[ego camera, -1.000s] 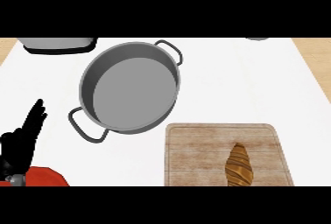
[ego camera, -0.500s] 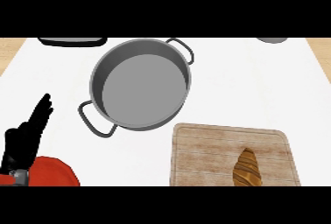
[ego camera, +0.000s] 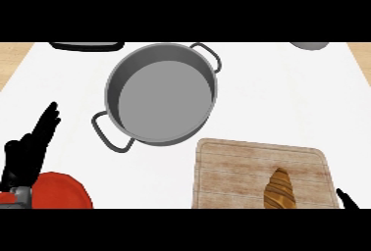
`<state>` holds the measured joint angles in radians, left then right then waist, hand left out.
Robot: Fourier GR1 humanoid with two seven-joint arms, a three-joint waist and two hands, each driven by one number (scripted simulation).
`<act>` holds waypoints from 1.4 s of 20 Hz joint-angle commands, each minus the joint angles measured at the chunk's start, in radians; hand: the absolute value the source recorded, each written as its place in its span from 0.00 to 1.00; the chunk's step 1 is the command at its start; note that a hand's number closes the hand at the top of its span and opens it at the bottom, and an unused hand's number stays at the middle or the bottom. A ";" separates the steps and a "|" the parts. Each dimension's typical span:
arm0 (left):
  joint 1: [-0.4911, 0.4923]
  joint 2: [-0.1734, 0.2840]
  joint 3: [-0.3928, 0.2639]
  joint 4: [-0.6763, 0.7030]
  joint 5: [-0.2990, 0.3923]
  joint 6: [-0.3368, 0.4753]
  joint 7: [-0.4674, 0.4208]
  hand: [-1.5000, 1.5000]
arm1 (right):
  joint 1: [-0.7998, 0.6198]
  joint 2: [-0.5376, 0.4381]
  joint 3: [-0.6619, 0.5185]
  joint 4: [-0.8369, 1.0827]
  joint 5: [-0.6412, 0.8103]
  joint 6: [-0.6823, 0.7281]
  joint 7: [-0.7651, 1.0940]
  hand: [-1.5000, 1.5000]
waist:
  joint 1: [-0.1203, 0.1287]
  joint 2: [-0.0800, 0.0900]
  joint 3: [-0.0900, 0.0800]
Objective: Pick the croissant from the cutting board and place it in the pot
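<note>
Since half a second ago, a black fingertip of the right hand (ego camera: 348,199) has appeared at the lower right edge, just beside the pale wooden cutting board (ego camera: 239,171); its grip cannot be told. A brown, tapered croissant (ego camera: 279,190) is seen lying on that board. Up-left of it, apart, a round grey metal pot (ego camera: 161,93) with two handles is shown. At the left edge, the left hand (ego camera: 29,152) is held open, fingers straight, above a red round object (ego camera: 64,191).

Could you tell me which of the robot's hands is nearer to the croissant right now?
Right. The right hand shows just beside the croissant at the lower right edge; the left hand rests open far across at the left edge.
</note>
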<state>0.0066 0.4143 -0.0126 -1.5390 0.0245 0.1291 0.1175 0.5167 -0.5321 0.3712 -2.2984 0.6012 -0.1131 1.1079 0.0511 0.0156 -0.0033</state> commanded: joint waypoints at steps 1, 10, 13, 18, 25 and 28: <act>-0.054 -0.022 -0.017 0.028 -0.031 0.023 0.028 0.50 | -0.196 0.062 0.039 -0.006 -0.074 0.161 0.269 0.00 | -0.011 -0.001 0.000; 0.030 -0.019 0.019 0.008 -0.014 0.005 -0.024 0.50 | -0.395 0.121 0.004 0.172 -0.144 0.245 0.374 0.00 | -0.020 -0.009 0.000; -0.033 0.024 0.058 0.055 0.008 -0.032 0.017 0.50 | -0.434 0.138 0.012 0.260 -0.146 0.254 0.349 0.00 | -0.032 -0.009 0.001; 0.059 -0.017 0.012 -0.024 -0.028 -0.006 0.001 0.50 | -0.470 0.194 0.026 0.343 -0.149 0.266 0.375 0.00 | -0.025 -0.014 0.002; 0.005 -0.033 0.035 -0.004 -0.031 0.006 0.022 0.50 | -0.488 0.252 0.027 0.437 -0.081 0.252 0.326 0.00 | -0.043 -0.016 0.003; 0.035 -0.014 0.062 0.032 0.000 -0.048 -0.028 0.50 | -0.529 0.249 -0.021 0.459 -0.114 0.299 0.332 0.00 | -0.042 -0.015 0.002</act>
<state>0.0239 0.3879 0.0283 -1.5133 0.0029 0.1161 0.1098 0.0413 -0.3078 0.3689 -1.8758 0.4876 0.1195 1.2369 0.0099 0.0014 -0.0012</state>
